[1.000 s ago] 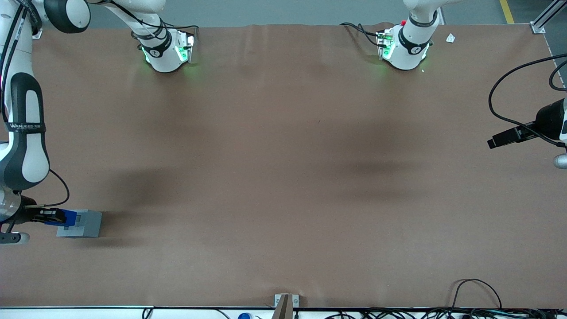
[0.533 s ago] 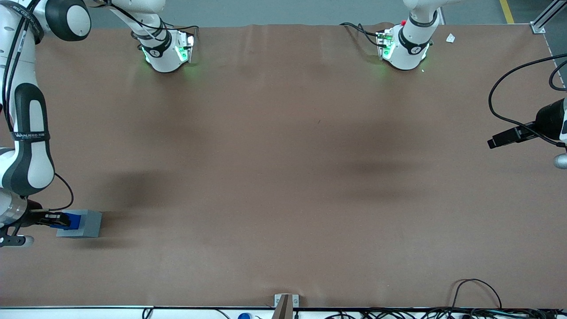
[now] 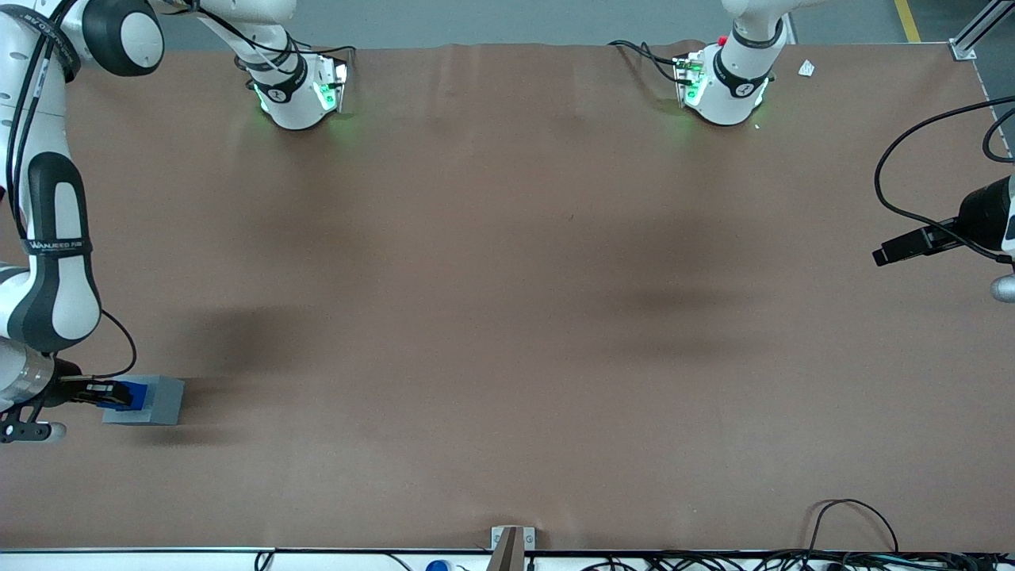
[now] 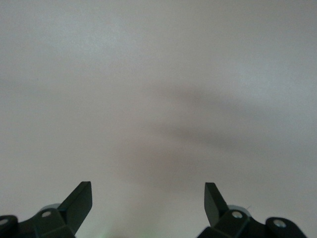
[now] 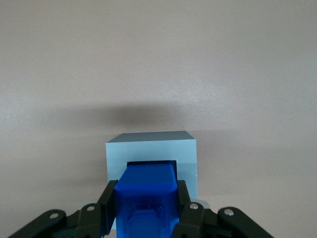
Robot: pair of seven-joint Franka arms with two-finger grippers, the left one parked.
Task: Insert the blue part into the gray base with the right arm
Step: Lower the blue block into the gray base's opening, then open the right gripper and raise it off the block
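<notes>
The gray base (image 3: 155, 402) sits on the brown table at the working arm's end, near the front camera. The blue part (image 3: 131, 394) is over the base's top, its lower end down in the square socket. In the right wrist view the blue part (image 5: 147, 196) is clamped between the two black fingers (image 5: 110, 201), its tip inside the socket of the gray base (image 5: 151, 148). My right gripper (image 3: 111, 392) is shut on the blue part, directly above the base. The socket floor is hidden by the part.
The brown table mat (image 3: 507, 317) spreads toward the parked arm's end. Two arm bases (image 3: 297, 91) with green lights stand farthest from the front camera. A black camera mount (image 3: 920, 242) and cables lie at the parked arm's end. A metal bracket (image 3: 511, 543) sits at the near edge.
My right gripper has come down with the blue part, which now sits lower into the gray base's socket. The base has barely moved.
</notes>
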